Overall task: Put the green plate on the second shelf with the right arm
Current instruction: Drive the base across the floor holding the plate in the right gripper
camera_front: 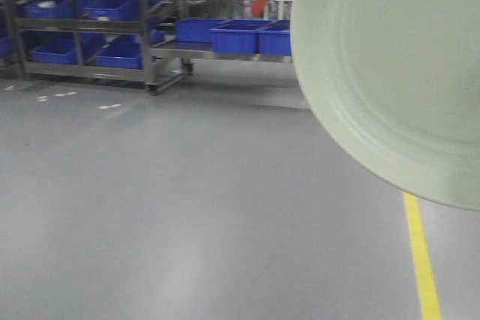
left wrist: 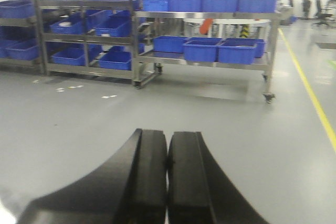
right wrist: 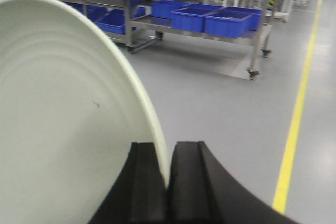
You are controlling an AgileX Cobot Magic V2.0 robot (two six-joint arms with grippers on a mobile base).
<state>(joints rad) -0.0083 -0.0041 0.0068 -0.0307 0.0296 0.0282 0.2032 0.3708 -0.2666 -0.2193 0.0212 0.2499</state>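
The green plate is held up in the air and fills the upper right of the front view, its face toward the camera. In the right wrist view the plate fills the left half, and my right gripper is shut on its rim, with the rim pinched between the two black fingers. My left gripper is shut and empty, pointing over bare floor toward the racks. The right arm itself is out of view.
Steel shelf racks with several blue bins stand at the far left. A wheeled steel cart with blue bins stands beside them. Grey floor lies between me and them. A yellow floor line runs along the right.
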